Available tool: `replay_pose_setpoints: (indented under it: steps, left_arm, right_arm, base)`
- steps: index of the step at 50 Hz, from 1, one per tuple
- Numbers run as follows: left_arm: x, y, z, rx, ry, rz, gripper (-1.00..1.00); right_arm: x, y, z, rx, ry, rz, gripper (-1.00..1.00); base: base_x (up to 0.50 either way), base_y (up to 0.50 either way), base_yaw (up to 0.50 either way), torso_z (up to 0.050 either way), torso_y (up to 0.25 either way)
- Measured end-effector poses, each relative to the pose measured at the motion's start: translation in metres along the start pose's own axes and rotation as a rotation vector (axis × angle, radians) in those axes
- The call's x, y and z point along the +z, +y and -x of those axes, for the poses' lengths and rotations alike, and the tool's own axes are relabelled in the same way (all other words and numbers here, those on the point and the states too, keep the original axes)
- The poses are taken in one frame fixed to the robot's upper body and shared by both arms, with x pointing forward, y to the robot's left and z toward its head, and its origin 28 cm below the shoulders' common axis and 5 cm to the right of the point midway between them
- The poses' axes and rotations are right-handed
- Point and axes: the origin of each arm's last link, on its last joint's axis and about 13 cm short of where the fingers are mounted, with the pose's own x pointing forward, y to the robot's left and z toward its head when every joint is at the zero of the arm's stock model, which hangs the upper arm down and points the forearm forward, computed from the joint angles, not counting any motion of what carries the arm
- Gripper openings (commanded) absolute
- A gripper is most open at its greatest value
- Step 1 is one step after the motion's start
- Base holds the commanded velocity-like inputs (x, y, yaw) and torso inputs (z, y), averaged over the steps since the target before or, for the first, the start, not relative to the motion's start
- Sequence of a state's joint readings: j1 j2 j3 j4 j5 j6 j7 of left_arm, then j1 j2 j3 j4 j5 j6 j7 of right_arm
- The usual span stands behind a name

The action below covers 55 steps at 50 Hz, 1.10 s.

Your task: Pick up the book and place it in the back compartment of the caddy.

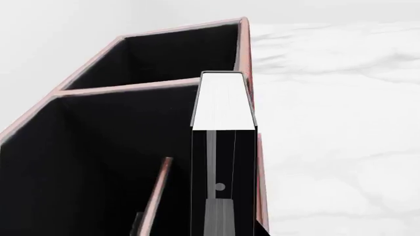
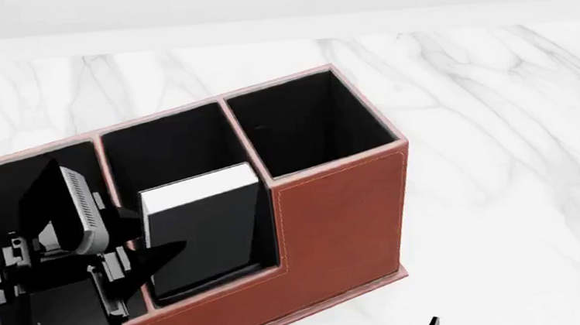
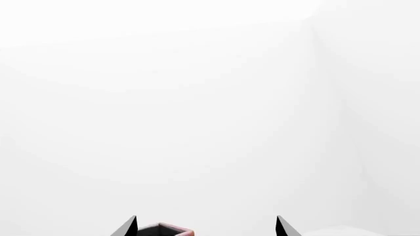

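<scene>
Left gripper point(image 2: 167, 253) is above the caddy point(image 2: 336, 213), jaws clamped on the book point(image 2: 202, 224), which stands upright in a middle cell against the divider, white page edges up. Right gripper point(image 3: 206, 227) hangs apart from all this, its 2 tips spread wide with nothing between them. That book looks stiff and thick, a rigid block with smooth black covers that could slip, so squeezing flat across both covers near the spine seems the safest hold. No brand, label or lettering readable anywhere, on book or caddy.
</scene>
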<state>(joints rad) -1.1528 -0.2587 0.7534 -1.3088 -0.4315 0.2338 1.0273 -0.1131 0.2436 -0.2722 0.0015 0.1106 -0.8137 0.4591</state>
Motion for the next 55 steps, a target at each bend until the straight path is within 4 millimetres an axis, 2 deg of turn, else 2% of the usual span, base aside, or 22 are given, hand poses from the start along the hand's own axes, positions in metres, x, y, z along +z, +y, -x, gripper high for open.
replay_pose_setpoints:
  steps: [7, 8, 20, 35, 44, 55]
  left_arm:
    - [0.002, -0.001, -0.003, 0.006, -0.001, -0.021, -1.0]
    - [0.002, -0.001, -0.003, 0.009, -0.003, -0.023, 1.0]
    - [0.007, 0.001, -0.003, 0.11, -0.12, -0.007, 1.0]
    - [0.01, -0.002, 0.0, 0.172, -0.187, -0.012, 1.0]
    - [0.018, -0.016, 0.01, 0.199, -0.206, -0.038, 1.0]
    - [0.038, -0.047, 0.031, 0.217, -0.235, -0.093, 1.0]
  right_arm:
    - [-0.001, 0.0, 0.0, 0.001, 0.001, 0.0, 1.0]
    - [-0.001, 0.0, 0.0, 0.001, 0.002, 0.0, 1.0]
    - [-0.001, 0.0, 0.0, 0.001, 0.003, 0.0, 1.0]
    - [-0.002, 0.0, 0.0, 0.002, 0.004, 0.001, 1.0]
    - [-0.003, 0.0, -0.003, 0.001, 0.006, 0.007, 1.0]
    - [0.002, 0.002, -0.023, 0.001, -0.013, 0.034, 1.0]
  base:
    - [0.0, 0.0, 0.0, 0.001, 0.001]
    - [0.0, 0.0, 0.0, 0.0, 0.0]
    - [0.0, 0.0, 0.0, 0.0, 0.0]
    - [0.0, 0.0, 0.0, 0.0, 0.0]
    - [0.0, 0.0, 0.0, 0.0, 0.0]
    - [0.0, 0.0, 0.0, 0.0, 0.0]
